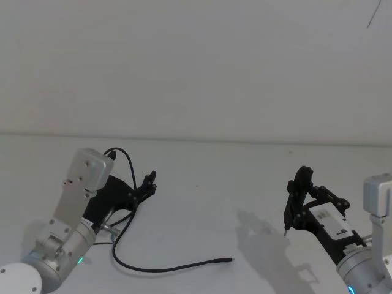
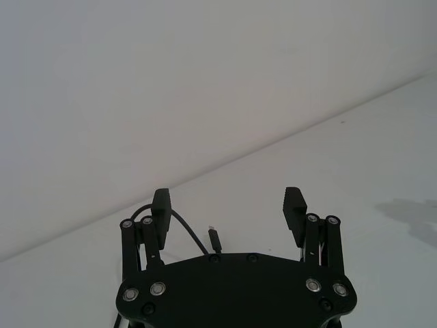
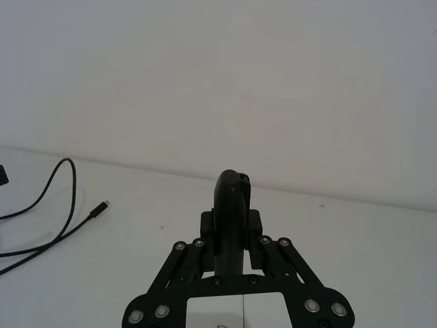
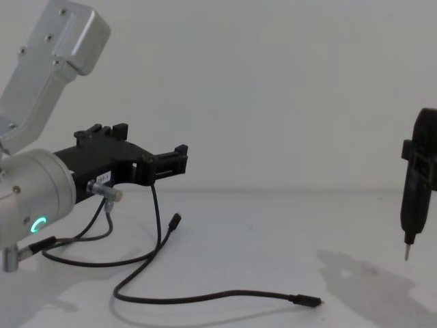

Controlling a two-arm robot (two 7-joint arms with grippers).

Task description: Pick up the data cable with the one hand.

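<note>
The data cable [image 1: 171, 267] lies in a loose curve on the white table, one plug [image 4: 305, 300] resting toward the middle. Its other part rises beside my left gripper [image 1: 149, 180], and its second plug [image 2: 214, 239] shows low between the fingers. That gripper [image 2: 227, 205] hovers open over the table's left side with nothing clamped. Whether the cord touches one finger I cannot tell. On the right, my right gripper [image 1: 300, 196] hangs above the table, shut on a black pen-like tool [image 4: 416, 191] with a metal tip pointing down.
A short black wire with a silver plug [image 4: 109, 193] is fixed to the left wrist, close to the cable. The white table [image 1: 202, 184] runs back to a plain wall. Bare surface separates the two arms.
</note>
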